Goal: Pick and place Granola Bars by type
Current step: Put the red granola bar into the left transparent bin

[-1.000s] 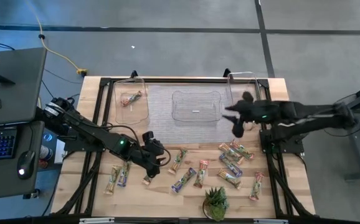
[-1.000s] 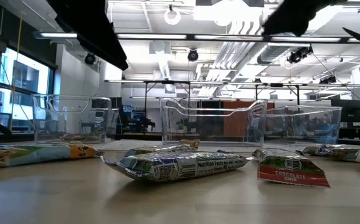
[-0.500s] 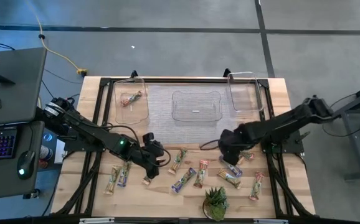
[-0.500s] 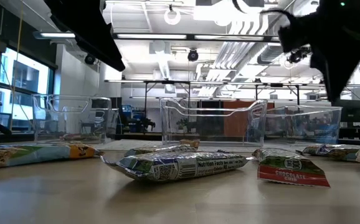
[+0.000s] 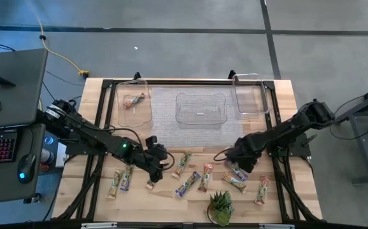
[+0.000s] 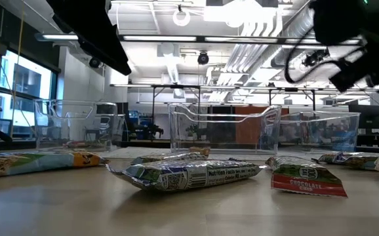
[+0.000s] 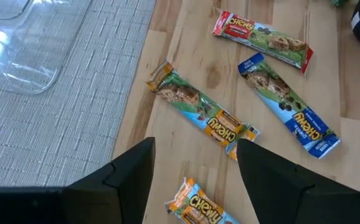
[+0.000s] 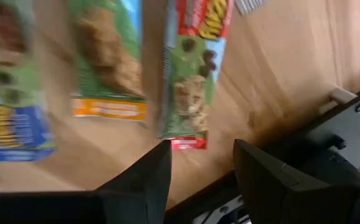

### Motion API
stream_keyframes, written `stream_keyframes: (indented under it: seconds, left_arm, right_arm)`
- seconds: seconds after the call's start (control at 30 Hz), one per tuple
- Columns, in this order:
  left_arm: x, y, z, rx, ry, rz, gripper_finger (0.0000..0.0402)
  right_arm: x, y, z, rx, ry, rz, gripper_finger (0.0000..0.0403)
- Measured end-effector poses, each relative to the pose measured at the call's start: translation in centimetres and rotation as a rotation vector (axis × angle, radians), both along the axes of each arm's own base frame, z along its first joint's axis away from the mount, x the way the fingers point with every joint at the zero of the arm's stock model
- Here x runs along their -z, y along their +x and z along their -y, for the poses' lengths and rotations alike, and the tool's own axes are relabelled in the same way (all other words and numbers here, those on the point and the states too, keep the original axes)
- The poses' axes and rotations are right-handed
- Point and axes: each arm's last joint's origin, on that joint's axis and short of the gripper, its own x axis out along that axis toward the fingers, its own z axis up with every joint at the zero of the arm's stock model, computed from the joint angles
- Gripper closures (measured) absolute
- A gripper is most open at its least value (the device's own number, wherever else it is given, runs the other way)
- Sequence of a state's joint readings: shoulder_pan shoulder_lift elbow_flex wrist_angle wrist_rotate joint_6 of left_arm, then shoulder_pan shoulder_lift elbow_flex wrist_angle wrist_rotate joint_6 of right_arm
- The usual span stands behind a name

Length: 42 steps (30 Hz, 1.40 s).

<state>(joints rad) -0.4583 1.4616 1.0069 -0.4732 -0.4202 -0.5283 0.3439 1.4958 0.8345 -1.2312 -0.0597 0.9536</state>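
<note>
Spreading across the pale wooden counter [image 5: 95, 191], the Granola Bars [image 5: 188, 184] lie loose along its near half, with one more inside the left clear tray [image 5: 135, 100] beside a grey woven mat [image 5: 165, 114] that carries the middle tray [image 5: 201, 108]. The left pincer [image 5: 160, 163] hangs spread and empty over the bars near the mat's edge, while the right pincer [image 5: 238, 154], also spread and empty, sits low over the right-hand cluster of bars. Beyond the counter, the low view shows an open workshop with ceiling lights [image 6: 242, 13] and tall windows [image 6: 19, 85].
</note>
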Motion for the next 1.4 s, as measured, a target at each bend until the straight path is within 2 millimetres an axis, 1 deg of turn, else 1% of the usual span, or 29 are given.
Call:
stream_keyframes:
  seconds: [0.13,0.3,0.4,0.57,0.73,0.83,0.97,1.07,1.17,1.27,1.37,1.4]
  left_arm:
    - [0.0,0.0,0.0,0.0,-0.001,0.0,0.0181]
    - [0.0,0.0,0.0,0.0,-0.001,0.0,0.0181]
    - [0.0,0.0,0.0,0.0,-0.001,0.0,0.0181]
    - [0.0,0.0,0.0,0.0,-0.002,0.001,0.0181]
    - [0.0,0.0,0.0,0.0,-0.002,0.0,0.0181]
    - [0.0,0.0,0.0,0.0,-0.002,0.0,0.0181]
    - [0.0,0.0,0.0,0.0,-0.003,0.0,0.0181]
    - [0.0,0.0,0.0,0.001,-0.004,-0.001,0.0181]
    - [-0.1,-0.1,0.1,0.021,-0.03,-0.014,0.0181]
    - [-1.6,-0.3,0.0,0.015,-0.019,-0.02,0.0181]
    - [-3.3,-0.9,-0.6,-0.02,0.058,-0.066,0.0181]
    - [-4.0,-1.0,-0.7,-0.032,0.082,-0.075,0.0181]
  right_arm:
    - [1.1,-0.9,0.4,0.0,0.007,-0.012,0.0247]
    - [2.0,-1.2,0.4,-0.01,0.077,0.048,0.0247]
    - [2.6,-1.7,0.6,-0.009,0.078,0.054,0.0247]
    - [3.9,-2.0,0.7,0.013,0.102,0.097,0.0247]
    - [4.5,-2.4,0.8,0.003,0.093,0.107,0.0247]
    - [4.5,-2.2,0.7,-0.016,0.115,0.113,0.0251]
    - [4.5,-2.1,0.6,-0.024,0.136,0.13,0.0278]
    - [4.5,-2.0,0.6,0.012,0.139,0.133,0.0302]
    - [4.4,-1.9,0.6,0.057,0.154,0.13,0.0313]
    - [3.8,-1.2,0.3,0.052,0.156,0.151,0.0315]
    - [2.0,0.4,-0.1,0.015,0.149,0.216,0.0316]
    - [1.3,0.8,-0.1,-0.005,0.121,0.23,0.0317]
